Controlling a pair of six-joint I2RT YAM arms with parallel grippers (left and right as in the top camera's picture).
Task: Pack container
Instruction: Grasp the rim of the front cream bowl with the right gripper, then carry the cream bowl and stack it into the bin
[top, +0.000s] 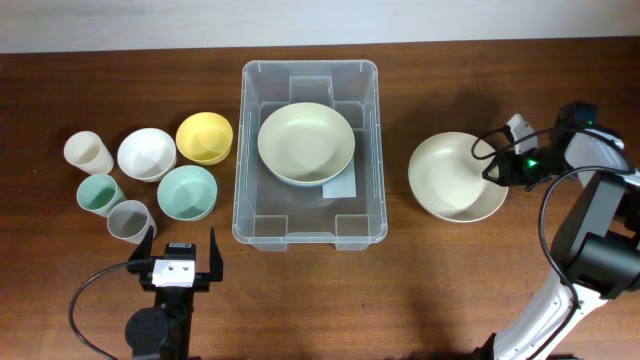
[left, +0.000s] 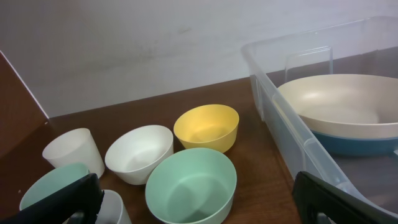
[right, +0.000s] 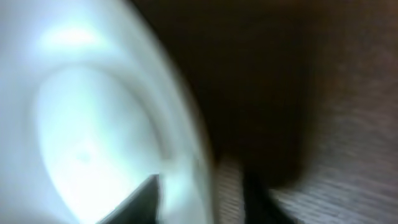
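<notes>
The container (top: 241, 160) sat mid-table (top: 440, 290), its long side running away from the robot, with one cream bowl (top: 306, 143) inside. A second bowl (top: 450, 180) lay on the table to its right, apart from it. The right pincer (top: 491, 172) was at that bowl's right rim. The blurred wrist view showed the rim between the fingers (right: 142, 200), but I cannot tell whether they had clamped. The left pincer (top: 181, 240) stood spread wide and empty, near the small bowls (top: 187, 192) and cups (top: 131, 221). The container looked light, thin-walled and slick, likely to slide if nudged. Its rolled rim seemed the soundest hold.
</notes>
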